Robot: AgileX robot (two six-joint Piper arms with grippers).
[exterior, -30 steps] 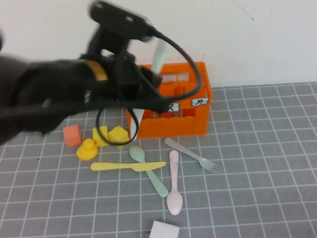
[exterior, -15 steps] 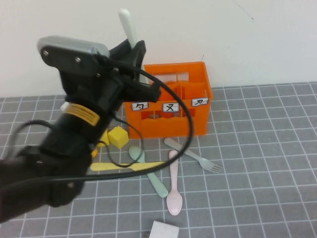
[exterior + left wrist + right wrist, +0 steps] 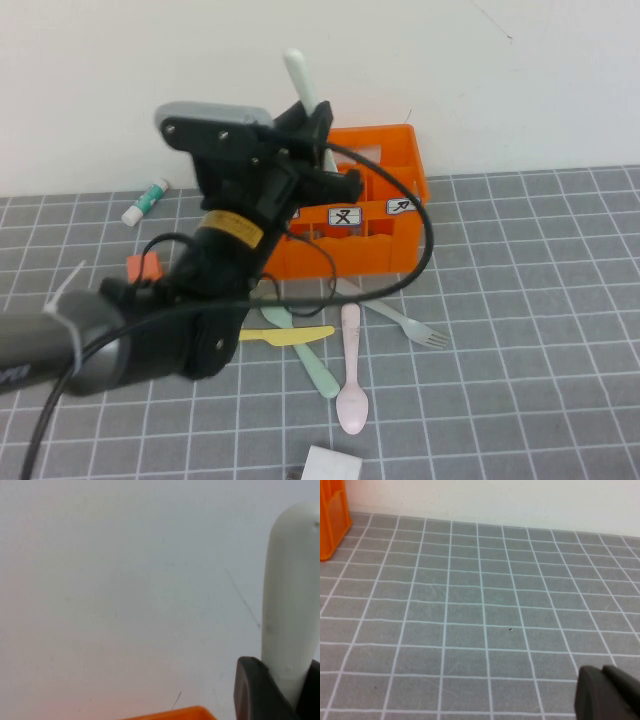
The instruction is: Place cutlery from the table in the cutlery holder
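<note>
Lying on the grey worktop point(image 3: 540, 300) nearest are the pink spoon point(image 3: 351, 375), mint-green spoon point(image 3: 315, 365), yellow knife point(image 3: 285, 336) and grey fork point(image 3: 400, 318). Behind them, the left end effector point(image 3: 312, 135) squeezes the white knife point(image 3: 300, 85) upright over the orange cutlery holder point(image 3: 385, 215). The right end effector point(image 3: 607, 692) is closed, empty, well above the worktop.

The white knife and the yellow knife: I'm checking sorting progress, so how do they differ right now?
The white knife stands nearly upright, raised above the cutlery holder; the yellow knife lies flat on the table. The white one is gripped in the left tool; the yellow one is untouched. One is white, the other yellow. Both are matte, similar-looking pieces. The right tool is shut, well above bare table.
</note>
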